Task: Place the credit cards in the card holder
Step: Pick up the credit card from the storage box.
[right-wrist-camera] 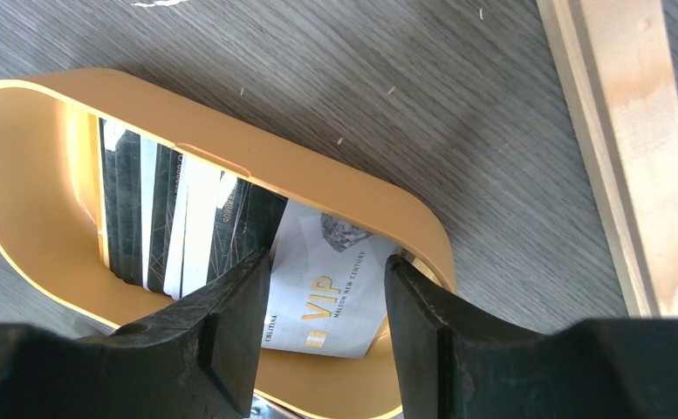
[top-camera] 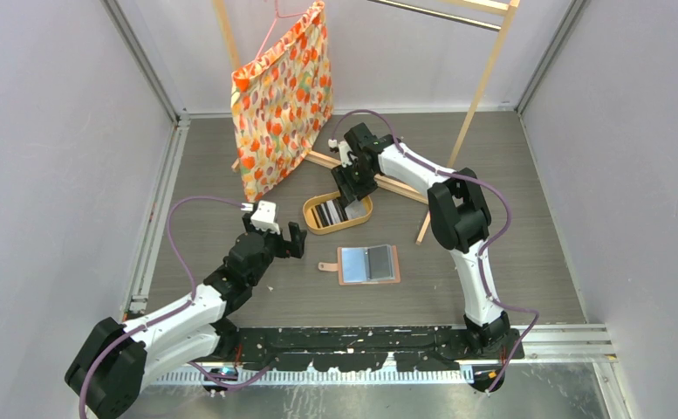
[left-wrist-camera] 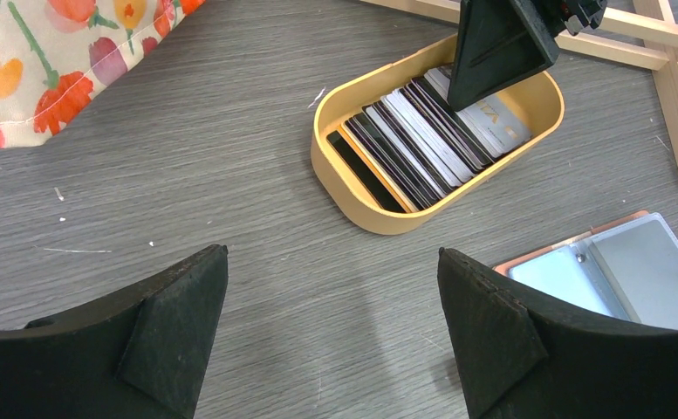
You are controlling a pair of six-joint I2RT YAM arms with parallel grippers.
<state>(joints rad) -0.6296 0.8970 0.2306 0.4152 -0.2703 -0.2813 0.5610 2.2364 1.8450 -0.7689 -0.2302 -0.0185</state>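
The credit cards (left-wrist-camera: 422, 140) stand on edge in a row inside an oval tan tray (left-wrist-camera: 379, 223). The card holder (top-camera: 368, 264) lies open and flat in front of the tray, its snap tab pointing left and its light-blue and grey pockets facing up. My right gripper (right-wrist-camera: 328, 262) reaches down into the tray's right end, open. Its fingertips straddle a white VIP card (right-wrist-camera: 331, 297) that leans on the row. My left gripper (left-wrist-camera: 333, 253) hovers wide open over bare table, left of the card holder (left-wrist-camera: 614, 262) and in front of the tray, holding nothing.
A floral orange bag (top-camera: 284, 96) hangs on a wooden rack (top-camera: 479, 87) at the back. The rack's floor bars (right-wrist-camera: 632, 157) lie just behind and to the right of the tray. Enclosure walls stand close on both sides.
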